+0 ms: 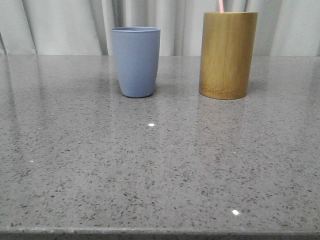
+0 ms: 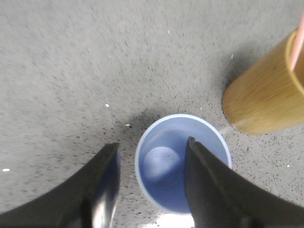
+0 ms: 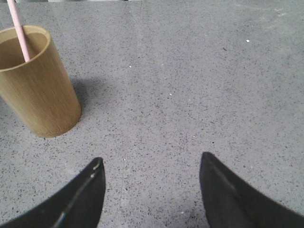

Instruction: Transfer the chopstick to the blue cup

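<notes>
The blue cup (image 1: 136,62) stands upright at the back of the table, left of centre, and its inside (image 2: 166,161) holds nothing. A pale pink chopstick (image 1: 221,6) pokes out of the taller bamboo cylinder (image 1: 227,55) to its right. My left gripper (image 2: 152,142) hangs open above the blue cup, one finger over the cup's mouth and the other outside its rim. Farther off, the bamboo cylinder (image 2: 266,99) and the chopstick (image 2: 298,40) show beside the cup. My right gripper (image 3: 152,157) is open over bare table, apart from the bamboo cylinder (image 3: 38,90) with its chopstick (image 3: 20,31). Neither gripper appears in the front view.
The grey speckled stone table (image 1: 150,175) stretches from the two vessels to its front edge. Pale curtains (image 1: 75,25) hang close behind the cups.
</notes>
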Controlling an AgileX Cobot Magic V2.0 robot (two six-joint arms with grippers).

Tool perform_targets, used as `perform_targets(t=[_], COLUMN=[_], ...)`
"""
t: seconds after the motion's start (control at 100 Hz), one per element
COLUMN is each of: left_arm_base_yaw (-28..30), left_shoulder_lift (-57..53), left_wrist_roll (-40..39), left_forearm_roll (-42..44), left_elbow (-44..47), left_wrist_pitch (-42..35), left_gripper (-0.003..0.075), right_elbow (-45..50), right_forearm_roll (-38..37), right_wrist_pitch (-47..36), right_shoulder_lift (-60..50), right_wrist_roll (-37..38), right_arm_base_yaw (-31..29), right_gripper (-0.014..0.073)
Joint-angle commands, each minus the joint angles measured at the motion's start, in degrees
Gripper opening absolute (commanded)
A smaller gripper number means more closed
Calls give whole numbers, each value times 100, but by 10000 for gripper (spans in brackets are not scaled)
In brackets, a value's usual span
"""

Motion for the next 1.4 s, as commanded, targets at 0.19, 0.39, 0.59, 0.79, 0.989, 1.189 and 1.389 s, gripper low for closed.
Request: perform_targets(t=[0.19,0.39,0.59,0.79,0.989,1.189,1.389], left_arm_base_yaw=[316,680,981,1089,1089,1089,1089], left_shoulder_lift=[-1110,-2071,-3171,-4131,-4972,-5610,-6007], left_wrist_roll=[-63,-73,-167,-181,-296,-382,-382], left_forearm_roll=[275,275,275,288,396,580,593], left_elbow=[443,1695,3101,4122,4737,5267,5626], left_wrist_pitch=[-504,-1035,-1700,-2172,-2358,-2449,-2498], left_gripper=[315,315,315,315,315,314,314], right_elbow=[-568,-1017,-1584,-2057,-2536,-3171,-3841], right_forearm_roll=[43,43,43,43,43,43,43], right_wrist_pitch=[-339,-380,-397,-513,-652,-818,-828], right_shoulder_lift=[204,570,1145,1693,2378,3132,3880], right_wrist_roll=[-36,-36,-36,-36,-36,-36,-36], right_arm_base_yaw=[95,525,848,1210,1534,1737,1783], right_gripper=[447,447,447,447,447,447,447])
